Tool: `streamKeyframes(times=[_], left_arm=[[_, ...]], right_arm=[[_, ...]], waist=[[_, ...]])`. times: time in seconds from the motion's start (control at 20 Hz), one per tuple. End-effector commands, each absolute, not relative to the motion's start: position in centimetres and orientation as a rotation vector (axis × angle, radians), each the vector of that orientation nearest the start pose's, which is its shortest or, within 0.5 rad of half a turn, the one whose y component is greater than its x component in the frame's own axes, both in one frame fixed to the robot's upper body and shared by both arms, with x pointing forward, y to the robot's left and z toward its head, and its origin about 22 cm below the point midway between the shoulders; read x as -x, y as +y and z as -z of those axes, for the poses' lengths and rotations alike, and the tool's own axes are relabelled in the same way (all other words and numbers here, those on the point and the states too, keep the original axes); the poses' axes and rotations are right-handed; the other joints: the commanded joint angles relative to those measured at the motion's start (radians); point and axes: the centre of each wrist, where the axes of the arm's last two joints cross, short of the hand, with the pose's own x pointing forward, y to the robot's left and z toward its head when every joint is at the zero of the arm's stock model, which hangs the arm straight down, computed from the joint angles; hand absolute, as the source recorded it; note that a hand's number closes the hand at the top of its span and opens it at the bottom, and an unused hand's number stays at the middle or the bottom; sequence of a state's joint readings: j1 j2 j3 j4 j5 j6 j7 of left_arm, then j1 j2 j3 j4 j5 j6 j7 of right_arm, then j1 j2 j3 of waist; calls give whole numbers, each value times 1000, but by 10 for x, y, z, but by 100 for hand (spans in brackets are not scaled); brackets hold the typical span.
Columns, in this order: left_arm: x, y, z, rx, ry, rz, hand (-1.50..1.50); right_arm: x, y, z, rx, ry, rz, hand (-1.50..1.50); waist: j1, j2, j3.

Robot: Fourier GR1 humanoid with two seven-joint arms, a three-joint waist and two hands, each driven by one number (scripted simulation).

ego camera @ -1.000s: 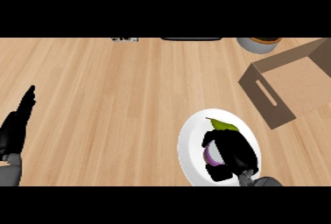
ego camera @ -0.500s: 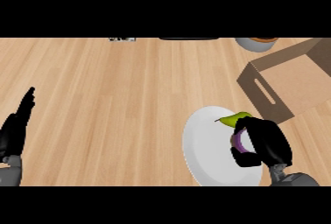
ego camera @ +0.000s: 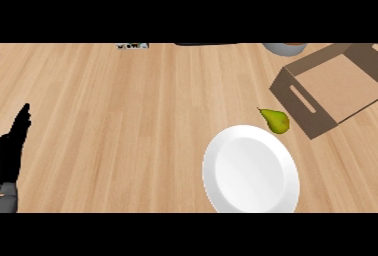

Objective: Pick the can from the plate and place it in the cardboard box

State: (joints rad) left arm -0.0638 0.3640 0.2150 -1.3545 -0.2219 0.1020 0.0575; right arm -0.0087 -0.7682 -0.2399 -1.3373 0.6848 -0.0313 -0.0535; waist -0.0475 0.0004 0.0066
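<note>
A white plate (ego camera: 251, 170) lies on the wooden counter at the lower right, with nothing on it. The open cardboard box (ego camera: 328, 87) stands at the upper right, its opening facing up. No can shows anywhere in view. My left hand (ego camera: 12, 147) rests at the left edge with straight fingers pointing up. My right hand does not appear in the view.
A green pear (ego camera: 275, 120) lies on the counter between the plate and the box's near corner. A grey bowl (ego camera: 284, 48) and a dark object (ego camera: 207, 44) sit at the far edge, with a small item (ego camera: 133, 46) further left.
My right hand with the can has left the view from over the plate, moving right. The plate now lies bare. The view has barely shifted, but the pear appears higher.
</note>
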Motion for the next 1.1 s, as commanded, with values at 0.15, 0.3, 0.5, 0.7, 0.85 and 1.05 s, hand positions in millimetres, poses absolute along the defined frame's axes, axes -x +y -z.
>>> streamKeyframes(times=[0.15,0.3,0.5,0.7,0.85,1.05], left_arm=[[-261,353,-18,-657,-1375,209,0],[-267,350,-21,-623,-1366,205,0],[-265,365,-34,-616,-1380,240,0],[-274,333,-22,-633,-1386,219,0],[-282,354,-30,-630,-1390,238,0],[-265,354,-4,-628,-1385,242,0]], right_arm=[[-211,-554,-157,1385,-1415,-772,150],[-198,-579,-152,1325,-1486,-776,150],[-235,-573,-178,1196,-1545,-742,150],[-279,-548,-174,1106,-1575,-711,150],[-297,-545,-182,1066,-1587,-621,150],[-333,-520,-200,1008,-1582,-550,150]], waist=[[48,4,-2],[54,3,-3],[73,4,-5],[75,6,-5],[78,9,-5],[87,11,-6]])
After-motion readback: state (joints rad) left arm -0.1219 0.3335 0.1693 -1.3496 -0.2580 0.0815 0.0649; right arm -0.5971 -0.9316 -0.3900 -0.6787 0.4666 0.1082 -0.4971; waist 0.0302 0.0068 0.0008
